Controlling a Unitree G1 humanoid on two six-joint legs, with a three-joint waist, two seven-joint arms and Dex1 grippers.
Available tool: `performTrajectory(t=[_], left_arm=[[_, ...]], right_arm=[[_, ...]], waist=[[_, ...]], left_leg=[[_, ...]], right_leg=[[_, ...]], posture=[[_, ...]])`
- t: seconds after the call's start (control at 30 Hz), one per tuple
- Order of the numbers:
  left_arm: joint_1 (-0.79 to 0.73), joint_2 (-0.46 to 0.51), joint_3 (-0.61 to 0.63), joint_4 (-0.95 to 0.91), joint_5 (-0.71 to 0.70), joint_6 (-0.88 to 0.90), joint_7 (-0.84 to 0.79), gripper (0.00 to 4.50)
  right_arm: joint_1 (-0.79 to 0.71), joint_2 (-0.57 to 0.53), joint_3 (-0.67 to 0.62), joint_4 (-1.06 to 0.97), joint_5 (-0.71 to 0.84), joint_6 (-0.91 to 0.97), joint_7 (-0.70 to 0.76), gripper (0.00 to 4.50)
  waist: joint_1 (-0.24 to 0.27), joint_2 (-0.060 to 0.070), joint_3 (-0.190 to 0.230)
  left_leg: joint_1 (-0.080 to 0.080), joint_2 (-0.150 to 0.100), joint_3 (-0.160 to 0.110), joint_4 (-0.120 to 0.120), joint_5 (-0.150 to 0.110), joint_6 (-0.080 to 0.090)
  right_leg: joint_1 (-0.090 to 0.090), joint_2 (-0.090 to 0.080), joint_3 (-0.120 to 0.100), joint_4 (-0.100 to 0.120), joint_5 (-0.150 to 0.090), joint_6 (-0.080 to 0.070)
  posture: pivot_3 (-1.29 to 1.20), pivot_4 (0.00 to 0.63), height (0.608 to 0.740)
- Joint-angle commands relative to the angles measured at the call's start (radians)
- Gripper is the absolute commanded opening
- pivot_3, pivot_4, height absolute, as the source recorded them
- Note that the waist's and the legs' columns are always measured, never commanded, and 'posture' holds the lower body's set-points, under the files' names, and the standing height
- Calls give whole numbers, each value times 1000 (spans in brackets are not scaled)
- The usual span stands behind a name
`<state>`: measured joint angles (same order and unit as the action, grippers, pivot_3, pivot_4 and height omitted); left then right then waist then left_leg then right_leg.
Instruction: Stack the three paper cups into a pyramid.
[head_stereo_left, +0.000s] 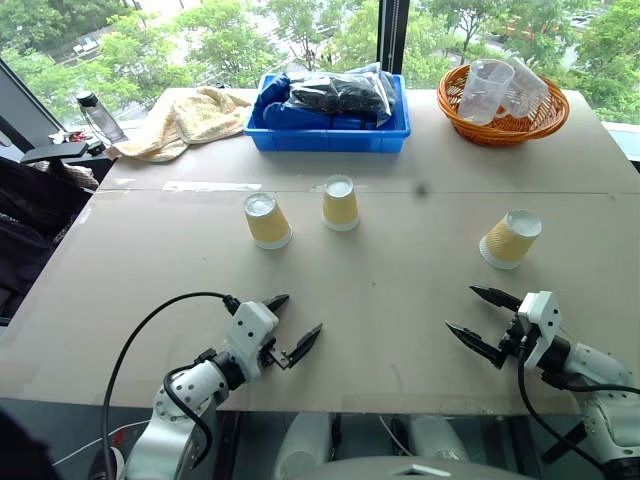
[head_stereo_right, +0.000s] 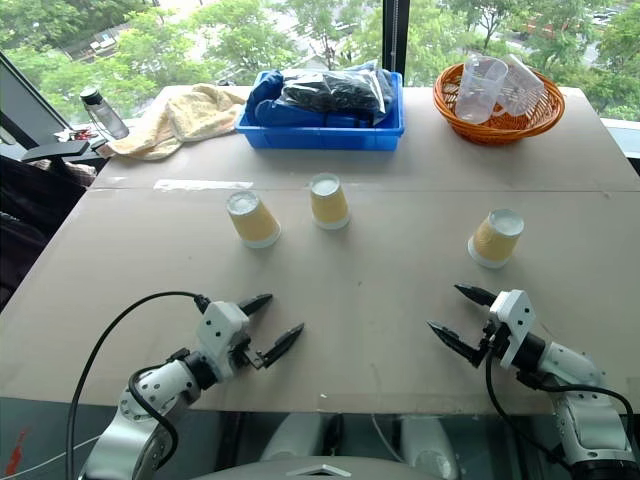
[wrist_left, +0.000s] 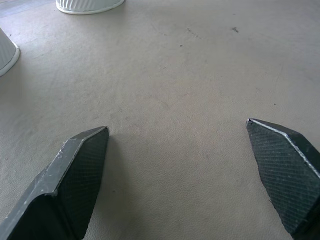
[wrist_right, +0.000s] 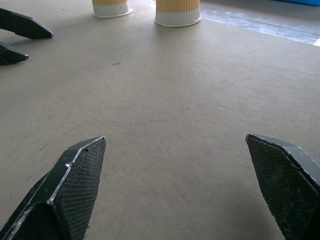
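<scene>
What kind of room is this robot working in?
Probably an upper-floor lab or office test space: a plain table stands against a big window overlooking treetops, set with paper cups, a blue bin and a wicker basket.

A beige table (head_stereo_left: 400, 300) is seen bearing three upturned paper cups (head_stereo_left: 267, 220), a blue bin (head_stereo_left: 330, 135), a wicker basket (head_stereo_left: 500, 128), a towel (head_stereo_left: 185, 120).

paper cups (wrist_left: 89, 6) cropped by frame edge, tops unseen
</scene>
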<state>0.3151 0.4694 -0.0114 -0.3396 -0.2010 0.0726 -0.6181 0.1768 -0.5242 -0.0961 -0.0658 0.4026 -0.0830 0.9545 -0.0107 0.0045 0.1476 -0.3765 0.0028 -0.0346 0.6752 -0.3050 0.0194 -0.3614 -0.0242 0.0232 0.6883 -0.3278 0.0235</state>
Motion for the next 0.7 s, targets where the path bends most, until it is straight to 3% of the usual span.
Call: performTrajectory(t=[0.03, 0.37, 0.57, 0.7], left_arm=[[-1, 4, 10, 14, -7, 2, -4, 4500], [4, 62, 82, -20, -105, -19, -116, 4500], [-87, 140, 236, -52, -291, 66, -182, 4500], [-177, 166, 253, -79, -306, 124, -146, 4500]], right_arm=[[-6, -6, -9, -20, 5, -4, 3, 4431], [-29, 4, 17, -26, 6, 7, 13, 4431], [-67, 21, 36, -36, 24, 34, 9, 4431], [-81, 23, 32, -38, 64, 42, 40, 4431]], waist=[[0, 0, 0], [-3, -1, 1], [1, -4, 3], [1, -5, 4]], left_leg=[[0, 0, 0, 0, 0, 0], [0, 0, 0, 0, 0, 0], [-1, 0, -1, 0, 0, 0], [-3, 0, -2, 0, 0, 0]], right_leg=[[0, 0, 0, 0, 0, 0], [0, 0, 0, 0, 0, 0], [-1, 0, -1, 0, 0, 0], [-2, -1, -2, -2, 0, 0]], posture=[[0, 150, 740], [0, 150, 740], [0, 150, 740], [0, 150, 740]])
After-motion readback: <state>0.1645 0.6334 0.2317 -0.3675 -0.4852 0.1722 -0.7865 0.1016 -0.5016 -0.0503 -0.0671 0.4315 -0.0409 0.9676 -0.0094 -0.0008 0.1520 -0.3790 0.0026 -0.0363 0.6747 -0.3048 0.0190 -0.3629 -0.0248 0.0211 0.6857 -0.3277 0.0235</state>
